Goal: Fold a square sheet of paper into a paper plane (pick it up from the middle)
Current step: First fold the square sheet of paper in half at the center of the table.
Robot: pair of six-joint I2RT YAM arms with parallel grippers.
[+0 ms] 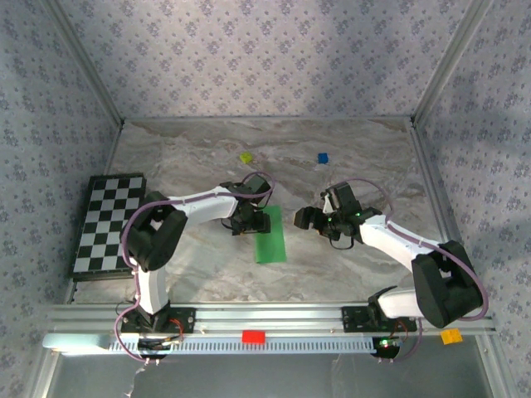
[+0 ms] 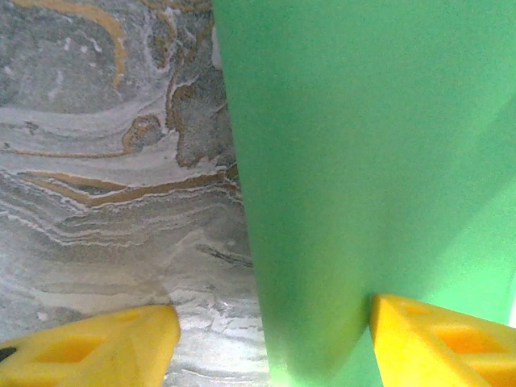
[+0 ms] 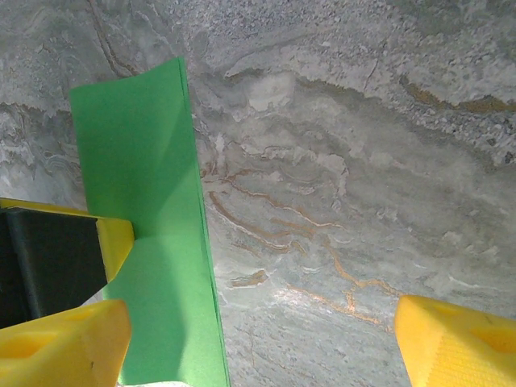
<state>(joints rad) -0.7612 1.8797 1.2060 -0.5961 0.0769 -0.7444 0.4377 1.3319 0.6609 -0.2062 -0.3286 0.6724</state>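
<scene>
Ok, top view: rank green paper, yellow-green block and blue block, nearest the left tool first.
1. green paper, right at the left tool.
2. yellow-green block, straight back from it.
3. blue block, back right, farthest.

The left arm and the right arm are built alike, with smooth white link shells between bulky, rounded black joint housings. A thin purplish cable loops loosely along each arm from base to wrist. The black bases sit on a ribbed aluminium rail along the table's near edge. A small green light glows near the right wrist. The left gripper and the right gripper carry bright yellow fingers with moulded triangular recesses.
</scene>
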